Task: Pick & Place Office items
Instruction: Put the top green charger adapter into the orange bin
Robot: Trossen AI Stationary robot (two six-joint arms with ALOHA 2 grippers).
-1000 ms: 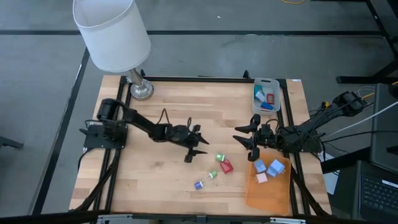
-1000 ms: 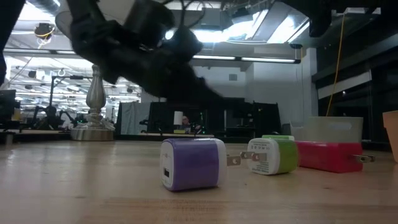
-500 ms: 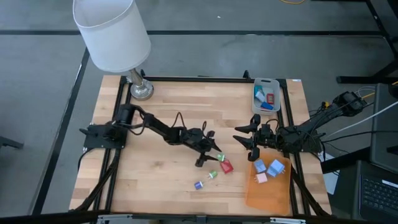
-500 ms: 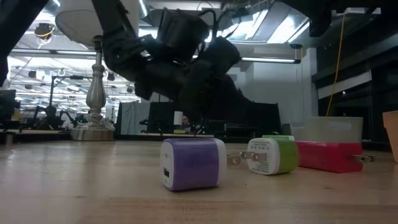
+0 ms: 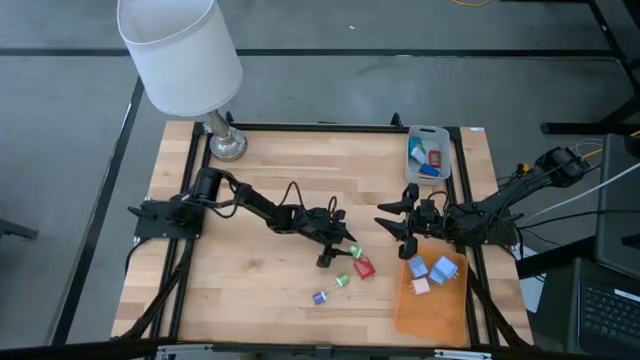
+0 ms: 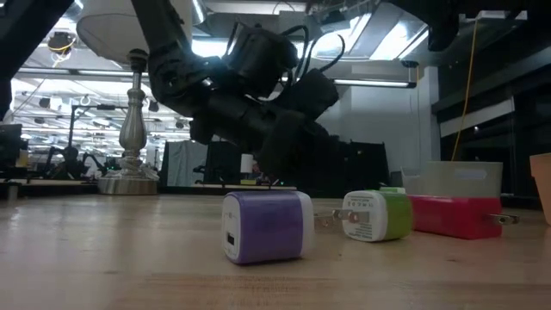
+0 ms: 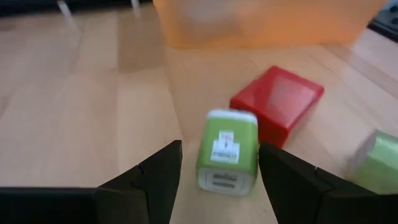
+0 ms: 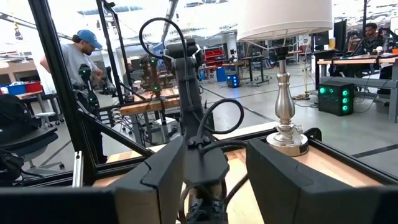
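I see a wooden table (image 5: 260,180) with a lamp (image 5: 227,143) standing at its far left corner and a grey tray (image 5: 428,176) at its far right corner. Near the front lie a red block (image 5: 364,267), two green blocks (image 5: 353,253) (image 5: 342,280) and a purple block (image 5: 319,297), close together. An orange bin stands at the front right corner.

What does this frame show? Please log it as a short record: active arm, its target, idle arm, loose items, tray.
active arm: left gripper, fingers open, astride a green charger
beside target: red block, touching or nearly so
idle arm: right gripper, open, near the orange bin
loose items: purple charger, second green charger
tray: grey tray, some pieces inside
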